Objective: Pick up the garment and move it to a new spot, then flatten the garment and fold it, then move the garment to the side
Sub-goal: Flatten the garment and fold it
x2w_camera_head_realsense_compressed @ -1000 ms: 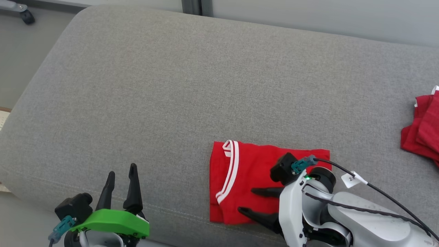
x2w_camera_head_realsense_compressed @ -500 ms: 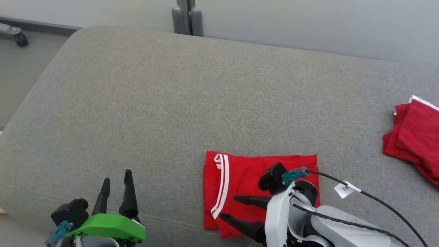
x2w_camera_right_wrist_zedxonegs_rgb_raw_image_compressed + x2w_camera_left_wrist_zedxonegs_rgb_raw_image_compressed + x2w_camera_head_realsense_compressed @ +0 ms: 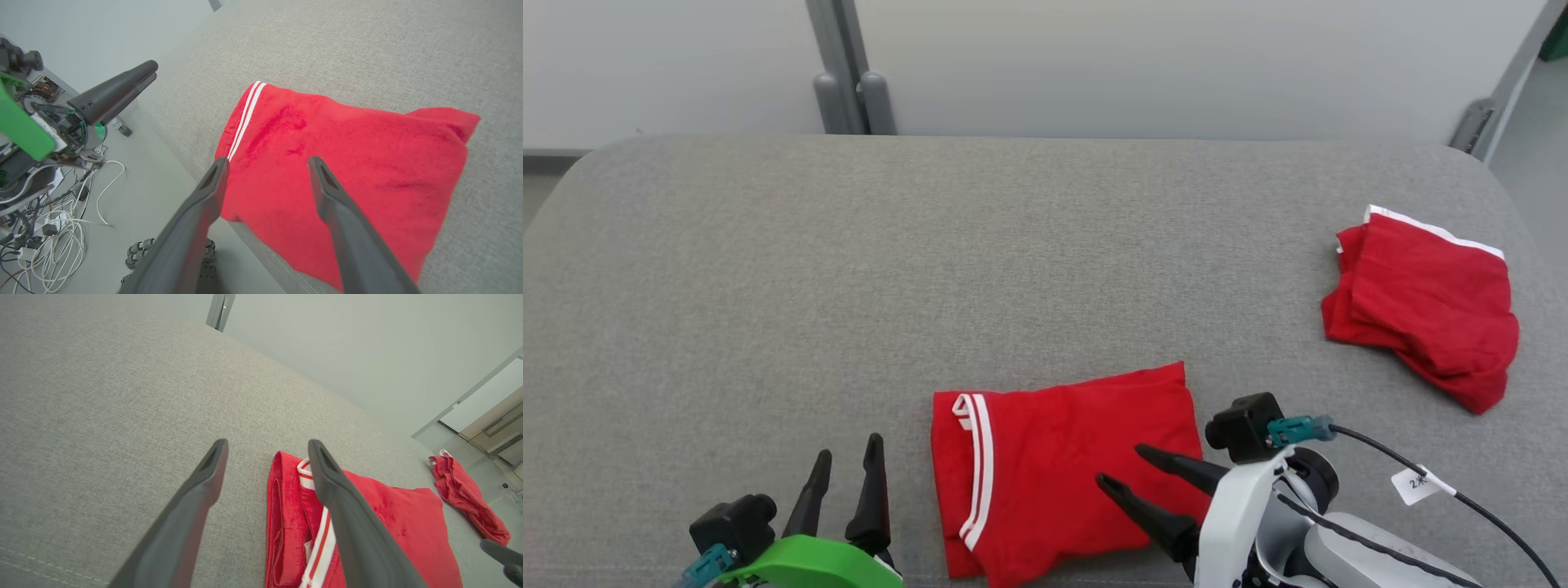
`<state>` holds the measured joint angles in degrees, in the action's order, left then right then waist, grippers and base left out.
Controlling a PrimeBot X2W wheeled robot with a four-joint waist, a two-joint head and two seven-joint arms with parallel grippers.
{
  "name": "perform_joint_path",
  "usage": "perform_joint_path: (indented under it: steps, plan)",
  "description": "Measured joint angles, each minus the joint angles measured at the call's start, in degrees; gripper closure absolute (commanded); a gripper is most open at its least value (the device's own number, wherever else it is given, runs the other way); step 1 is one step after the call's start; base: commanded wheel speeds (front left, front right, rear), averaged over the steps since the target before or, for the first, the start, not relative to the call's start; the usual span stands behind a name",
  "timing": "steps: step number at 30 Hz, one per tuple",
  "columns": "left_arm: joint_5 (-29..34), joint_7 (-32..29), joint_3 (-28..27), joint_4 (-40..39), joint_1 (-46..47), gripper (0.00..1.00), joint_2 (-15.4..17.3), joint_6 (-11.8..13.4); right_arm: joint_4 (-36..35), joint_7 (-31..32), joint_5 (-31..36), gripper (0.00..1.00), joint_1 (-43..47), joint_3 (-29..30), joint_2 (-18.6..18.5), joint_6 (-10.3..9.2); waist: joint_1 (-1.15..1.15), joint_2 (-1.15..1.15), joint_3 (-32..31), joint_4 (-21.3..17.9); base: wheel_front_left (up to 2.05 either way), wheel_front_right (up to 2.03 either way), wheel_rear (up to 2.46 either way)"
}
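The garment (image 3: 1045, 457), red with white stripes, lies folded near the front edge of the grey cushion (image 3: 849, 269). In the right wrist view the garment (image 3: 347, 155) spreads out beyond my fingers. My right gripper (image 3: 1121, 464) stands open over the garment's right half, fingers pointing up-left, holding nothing. The open right gripper (image 3: 268, 160) has cloth showing between its fingers. To the left of the garment, off the cloth, is my left gripper (image 3: 849, 446), open and empty. The left gripper (image 3: 267, 443) frames the striped left end of the garment (image 3: 392, 514).
A second red garment (image 3: 1421, 310) lies crumpled at the cushion's far right, also seen as a red heap (image 3: 466, 494). A wall with a grey post (image 3: 849, 90) stands behind the cushion. Cables (image 3: 61, 220) lie on the floor in front.
The head camera has swung right and up, bringing the second garment into view. My right gripper has drawn back from the garment's left part to its right half. Both grippers stay open.
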<state>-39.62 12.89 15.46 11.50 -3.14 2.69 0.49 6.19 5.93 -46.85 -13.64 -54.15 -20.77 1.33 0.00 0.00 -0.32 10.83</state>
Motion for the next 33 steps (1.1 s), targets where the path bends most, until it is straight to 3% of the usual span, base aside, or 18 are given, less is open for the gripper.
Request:
perform_joint_path:
  steps: [16,33]
  plan:
    - [-2.59,-6.39,5.42,-0.36,-0.79,0.00,0.03,-1.51,0.00,-5.53,-0.26,0.00,5.88,3.28,-2.61,-3.23,0.00,0.00,-0.76,-11.46,0.00,0.00,0.00]
    - [-2.45,-8.90,4.43,4.52,-0.64,0.00,0.69,-0.46,-1.16,-6.99,-0.79,0.00,7.12,3.82,-3.69,-3.97,0.00,0.00,-0.03,-12.64,0.00,0.00,0.00]
